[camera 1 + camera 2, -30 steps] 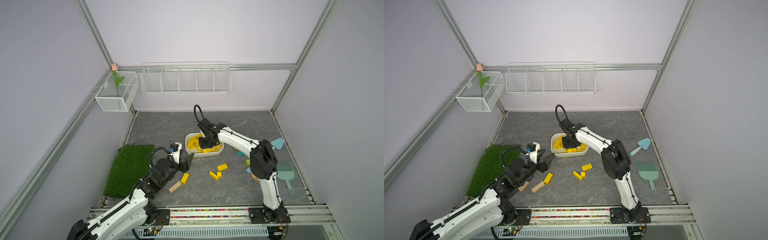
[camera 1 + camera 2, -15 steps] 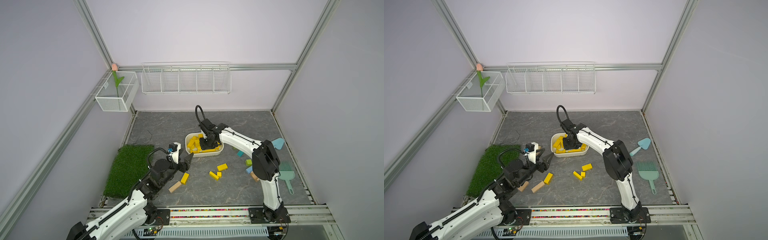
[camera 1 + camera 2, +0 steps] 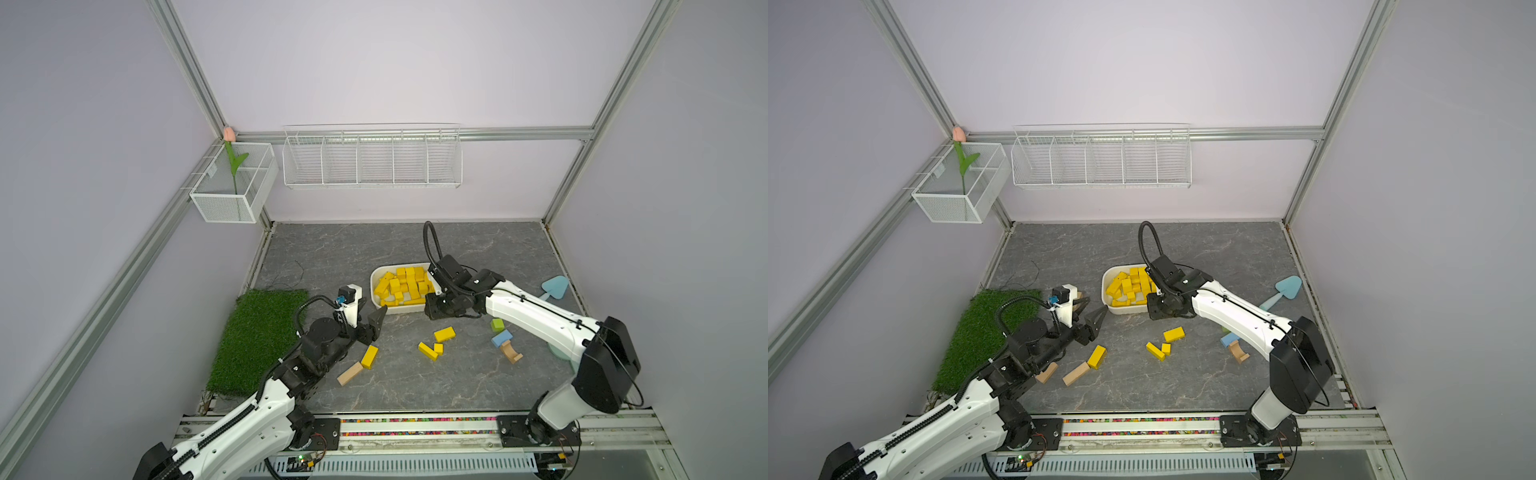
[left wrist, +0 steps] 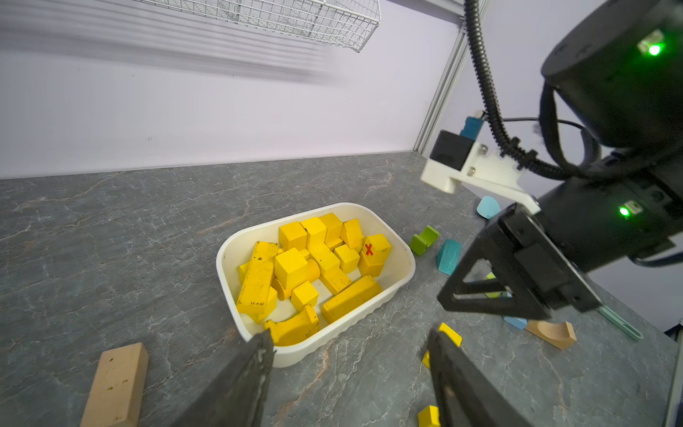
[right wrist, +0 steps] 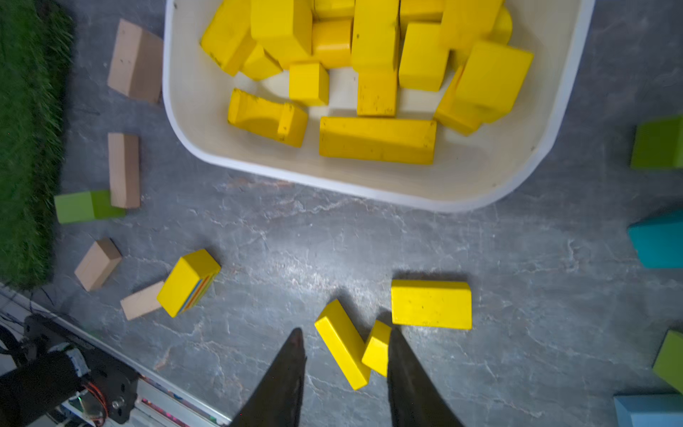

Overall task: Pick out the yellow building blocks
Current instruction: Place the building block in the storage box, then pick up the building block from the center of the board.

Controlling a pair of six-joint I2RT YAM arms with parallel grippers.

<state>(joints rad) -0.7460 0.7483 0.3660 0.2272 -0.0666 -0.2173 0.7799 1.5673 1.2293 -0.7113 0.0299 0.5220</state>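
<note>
Tan bar (image 5: pixel 124 170) seemingly touching green block (image 5: pixel 77 207); yellow building blocks (image 5: pixel 430 304) loose near tray (image 5: pixel 369 192).

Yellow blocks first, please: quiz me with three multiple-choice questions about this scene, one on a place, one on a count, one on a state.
1. Where do most yellow blocks lie?
A. On the grass mat
B. In the white tray
C. In the wire rack

2. How many yellow blocks lie loose on the table?
A. One
B. Four
C. Nine

3. How does the left gripper stand?
A. Shut on a tan block
B. Shut on a yellow block
C. Open and empty

Answers:
1 B, the tray holds the yellow heap.
2 B, both top views show four outside the tray.
3 C, the left wrist view shows its jaws apart with nothing between them.
</note>
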